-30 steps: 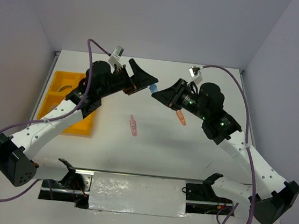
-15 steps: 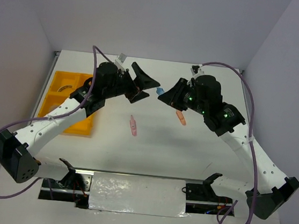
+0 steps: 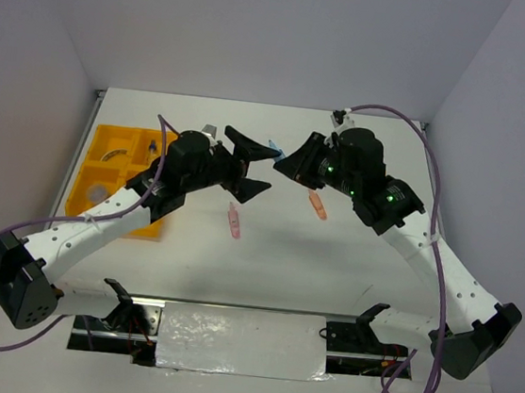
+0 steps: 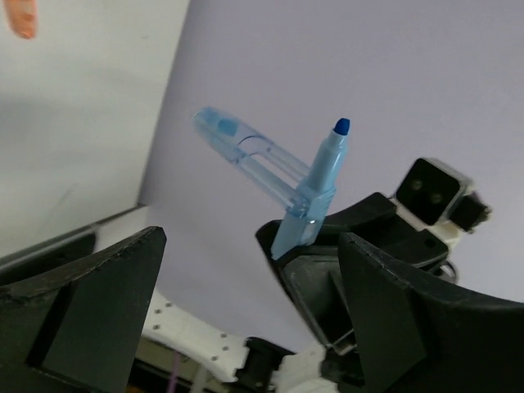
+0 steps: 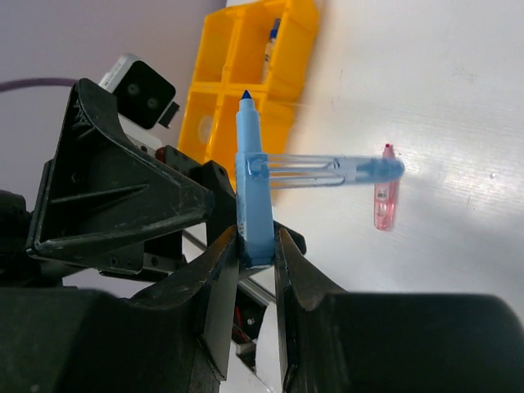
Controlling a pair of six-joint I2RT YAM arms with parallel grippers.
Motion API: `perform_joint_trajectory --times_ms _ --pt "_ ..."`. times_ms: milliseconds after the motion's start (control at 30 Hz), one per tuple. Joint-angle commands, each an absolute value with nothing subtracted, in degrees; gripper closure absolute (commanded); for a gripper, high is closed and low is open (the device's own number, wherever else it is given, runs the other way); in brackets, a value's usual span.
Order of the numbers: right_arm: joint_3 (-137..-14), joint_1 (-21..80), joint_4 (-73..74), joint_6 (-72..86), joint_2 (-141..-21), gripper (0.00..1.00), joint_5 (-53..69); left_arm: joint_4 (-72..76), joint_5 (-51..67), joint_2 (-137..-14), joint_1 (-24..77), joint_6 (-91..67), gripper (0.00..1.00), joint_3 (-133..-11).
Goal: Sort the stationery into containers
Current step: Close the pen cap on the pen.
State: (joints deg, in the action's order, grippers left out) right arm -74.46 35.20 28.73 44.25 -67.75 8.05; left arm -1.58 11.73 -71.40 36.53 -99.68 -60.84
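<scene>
My right gripper (image 5: 258, 246) is shut on the blue clip-like piece (image 5: 254, 192), holding it in the air above the table's middle (image 3: 273, 148). My left gripper (image 3: 249, 164) is open, its jaws wide apart facing the blue piece (image 4: 304, 188), just short of it. The pink piece (image 3: 233, 220) lies on the table below the grippers. It also shows in the right wrist view (image 5: 385, 201). The orange piece (image 3: 317, 204) lies under my right arm. The yellow tray (image 3: 102, 192) sits at the left, holding a blue-capped bottle (image 5: 273, 41) in a far compartment.
The tray (image 5: 221, 115) also holds a pale ring (image 3: 114, 153). White walls close the table at the back and sides. Purple cables loop off both arms.
My left gripper has swung right and down, closer to the blue piece. My right gripper has shifted slightly down, still holding the piece.
</scene>
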Motion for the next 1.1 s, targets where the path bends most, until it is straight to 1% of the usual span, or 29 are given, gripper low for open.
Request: perform_joint_trajectory --times_ms 0,133,300,467,567,633,667,700,1067 --pt "-73.65 35.16 22.68 44.47 -68.11 1.0 9.05 5.97 8.45 -71.28 37.26 -106.78 0.01 -60.47" --pt "-73.3 35.33 21.19 44.82 -68.55 1.0 10.19 9.39 5.72 -72.42 37.53 -108.46 0.01 -60.64" --pt "-73.12 35.77 18.9 45.44 -68.03 1.0 11.69 9.58 4.66 -74.79 37.62 -107.93 0.01 -62.31" --pt "-73.21 36.3 17.67 46.58 -67.33 1.0 12.13 10.45 3.87 -75.23 37.62 -108.1 0.01 -61.53" --pt "-73.56 36.56 18.1 46.5 -67.76 1.0 12.22 11.25 3.25 -75.32 37.62 -107.76 0.04 -61.17" --pt "-73.39 36.65 18.02 46.67 -67.85 1.0 12.22 11.34 2.64 -75.23 37.62 -107.23 0.09 -61.35" --pt "-73.3 36.56 17.93 46.67 -68.03 1.0 12.22 11.42 2.46 -75.23 37.62 -106.79 0.14 -61.7" --pt "-73.21 36.56 18.19 46.58 -68.11 1.0 12.22 11.51 2.03 -75.32 37.62 -106.53 0.15 -61.87" --pt "-73.48 36.74 20.12 45.09 -68.47 1.0 10.37 13.8 2.11 -76.64 37.62 -105.3 0.18 -63.02"
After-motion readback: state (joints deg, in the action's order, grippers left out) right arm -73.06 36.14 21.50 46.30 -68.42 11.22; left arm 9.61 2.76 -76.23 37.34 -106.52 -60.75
